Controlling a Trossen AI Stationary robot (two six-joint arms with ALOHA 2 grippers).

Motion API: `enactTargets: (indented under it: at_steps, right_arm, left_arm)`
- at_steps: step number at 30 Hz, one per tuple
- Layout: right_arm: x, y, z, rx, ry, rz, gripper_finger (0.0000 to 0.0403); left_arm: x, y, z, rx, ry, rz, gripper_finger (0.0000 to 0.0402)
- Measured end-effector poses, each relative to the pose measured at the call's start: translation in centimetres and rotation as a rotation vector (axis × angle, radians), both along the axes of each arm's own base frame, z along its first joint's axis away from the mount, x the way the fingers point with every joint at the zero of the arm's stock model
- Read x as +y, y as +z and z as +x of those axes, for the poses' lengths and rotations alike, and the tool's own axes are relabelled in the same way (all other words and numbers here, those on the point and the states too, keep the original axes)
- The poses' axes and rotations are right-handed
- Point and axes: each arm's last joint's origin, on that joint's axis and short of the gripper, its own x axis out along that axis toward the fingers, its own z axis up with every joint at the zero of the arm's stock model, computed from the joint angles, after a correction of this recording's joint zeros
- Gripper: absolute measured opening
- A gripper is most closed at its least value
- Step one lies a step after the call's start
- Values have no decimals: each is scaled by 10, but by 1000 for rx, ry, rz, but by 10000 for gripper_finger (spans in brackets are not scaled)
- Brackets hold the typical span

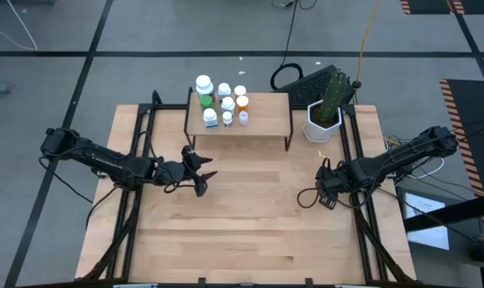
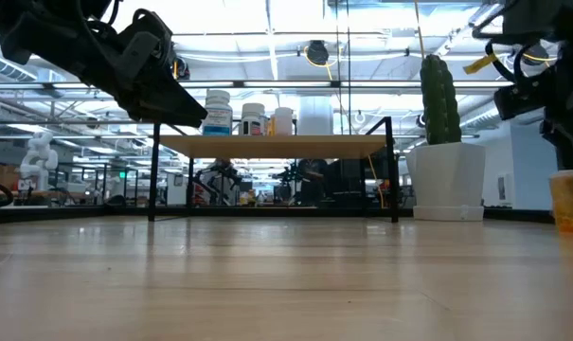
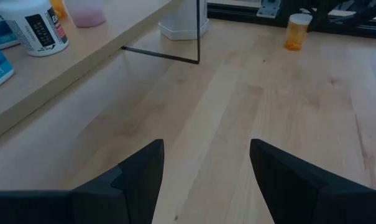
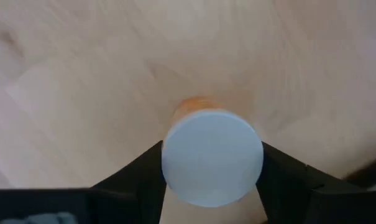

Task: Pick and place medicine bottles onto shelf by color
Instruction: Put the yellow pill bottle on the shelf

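Orange medicine bottle (image 4: pixel 211 155), white-capped, is held upright just off the desk (image 1: pixel 250 216) at its right side, well apart from the shelf (image 1: pixel 262 122). The right pincer (image 4: pixel 211 163) is over it, 1 finger against each side of the cap, gripping the bottle. The shelf, at the desk's far edge, carries 9 other bottles (image 1: pixel 223 102) clustered on its left half, including another orange bottle (image 1: pixel 242 102); a potted cactus (image 1: pixel 328 108) stands just beside its right end. The left pincer (image 3: pixel 206 174) hovers empty, jaws apart, near the shelf's left front leg. Risks, as judged: a hold on the cap alone may slip or tip the bottle on lifting; the carry passes near the cactus; placing among crowded bottles may topple neighbours.
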Motion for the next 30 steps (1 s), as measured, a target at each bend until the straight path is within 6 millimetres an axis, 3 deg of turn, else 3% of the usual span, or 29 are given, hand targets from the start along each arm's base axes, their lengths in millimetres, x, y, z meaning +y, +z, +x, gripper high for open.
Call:
enactTargets:
  at_steps: [5, 10, 17, 24, 30]
  right_arm:
    - [1, 16, 20, -159, 51, 42, 195]
    - [-4, 63, 55, -419, 188, 33, 207]
    - [-35, 121, 116, -415, 307, -93, 203]
    - [-99, 158, 185, -313, 428, -213, 204]
    - [-176, 178, 213, -304, 389, -308, 205]
  left_arm:
    - [1, 1, 1, -13, 5, 1, 241]
    - [5, 4, 2, -47, 21, -2, 241]
    - [7, 7, 4, -71, 22, 15, 241]
    - [7, 7, 4, -66, 15, 14, 241]
    - [6, 4, 3, -33, -27, -2, 241]
